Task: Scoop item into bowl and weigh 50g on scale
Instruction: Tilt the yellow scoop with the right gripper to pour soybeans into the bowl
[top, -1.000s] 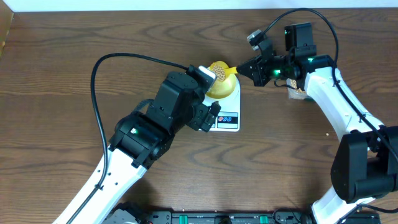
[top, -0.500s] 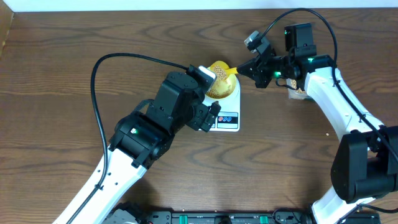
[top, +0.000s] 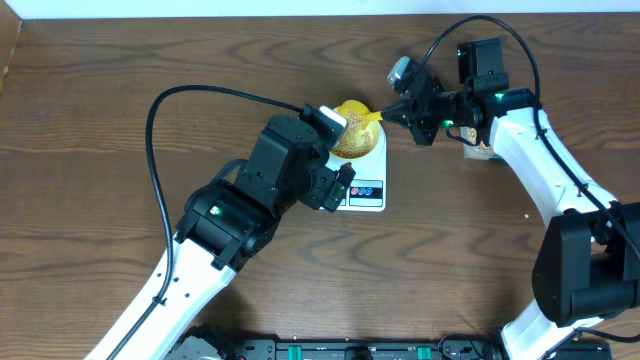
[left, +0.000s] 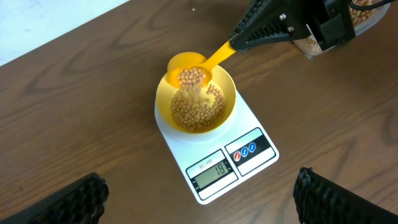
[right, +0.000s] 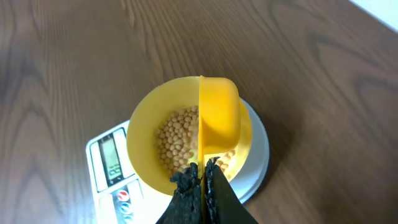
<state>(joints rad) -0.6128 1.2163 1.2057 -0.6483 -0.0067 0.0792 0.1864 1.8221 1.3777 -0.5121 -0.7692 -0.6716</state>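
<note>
The scale (left: 186, 154) sits flat on the wooden table (left: 74, 93), display and buttons facing the left arm. The bowl (left: 163, 107) stands upright on the round platform, centred on it. The beans (left: 199, 113) cover the bottom of the bowl in a loose heap.

The right claw (left: 236, 42) is pressed together on the handle of the yellow scoop (left: 216, 56), pinching it at the outer end. The scoop's cup is tipped over the far rim of the bowl, and beans are spilling from it onto the heap below.

The left claw (left: 199, 186) is spread wide and holds nothing. It hangs above the scale, touching neither scale nor bowl.

A clear tub (left: 367, 15) holding more beans stands behind the right claw. The display digits are too small to read reliably.
</note>
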